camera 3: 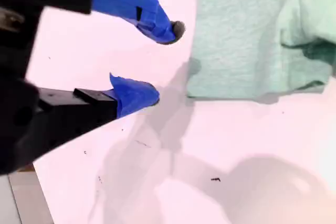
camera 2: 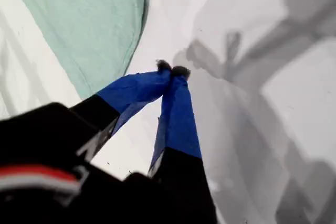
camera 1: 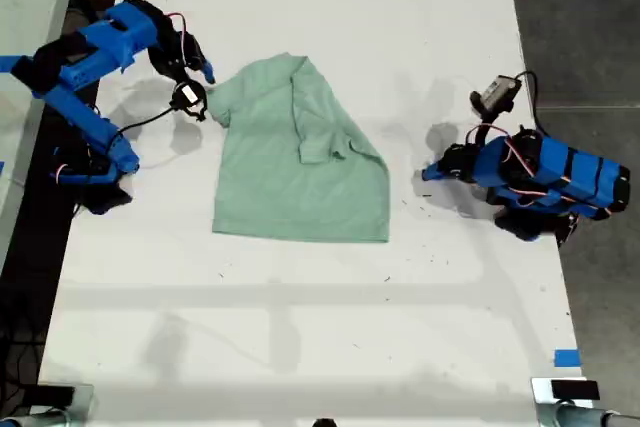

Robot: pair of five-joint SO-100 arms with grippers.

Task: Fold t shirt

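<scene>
The pale mint-green t shirt (camera 1: 300, 167) lies on the white table (camera 1: 300, 337), partly folded, with a sleeve turned over its middle. My first gripper (camera 1: 428, 173) (camera 2: 173, 69) is at the exterior view's right. It is shut on nothing and rests a short way off the shirt's (camera 2: 89, 19) edge. My second gripper (camera 1: 200, 87) (camera 3: 165, 61) is at the exterior view's left. It is open and hovers just beside a corner of the shirt (camera 3: 252, 30), not touching the cloth.
A strip of blue tape (camera 1: 566, 357) marks the table near the exterior view's lower right corner, and a clamp-like fitting (camera 1: 565, 392) sits below it. Dark floor (camera 1: 590, 27) runs past the table's edge on the exterior view's right. Another pale surface (camera 1: 30, 7) adjoins on that view's left.
</scene>
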